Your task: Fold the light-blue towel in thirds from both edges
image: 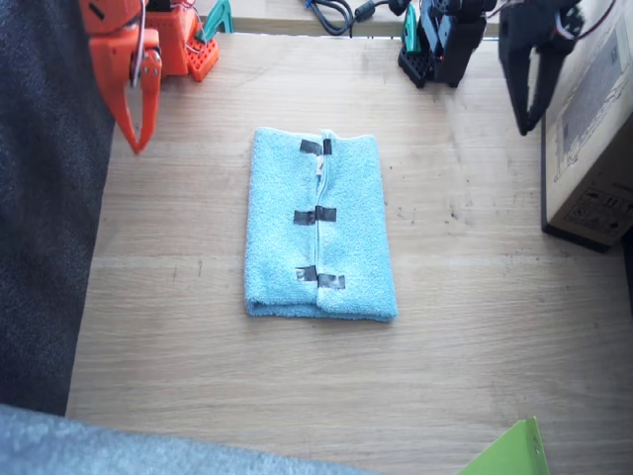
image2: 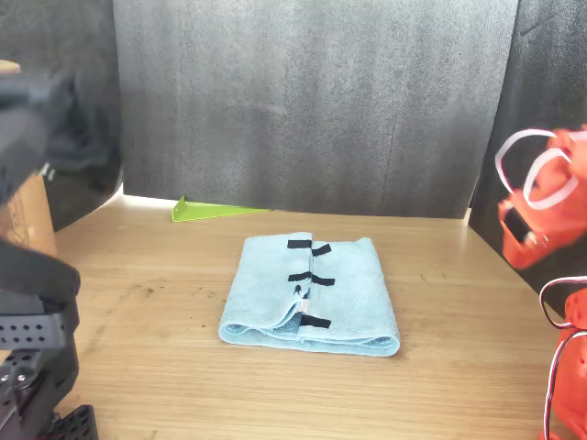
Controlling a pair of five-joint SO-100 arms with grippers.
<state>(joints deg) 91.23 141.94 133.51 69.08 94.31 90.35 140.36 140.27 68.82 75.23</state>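
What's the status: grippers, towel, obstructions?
Right gripper and left gripper raised, empty, off the light-blue towel. Towel folded, taped edges meeting mid-top. Nothing blocking.

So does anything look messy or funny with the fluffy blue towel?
Nothing much. The light-blue fluffy terry-cloth towel lies folded flat on the wooden table, its two black-taped edges meeting down the middle. The tape strips don't line up perfectly, and the seam wobbles slightly. Nothing is spilled or torn.

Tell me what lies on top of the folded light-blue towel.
Only short black tape strips along the meeting edges of the light-blue fluffy terry-cloth towel; its inner layers are covered.
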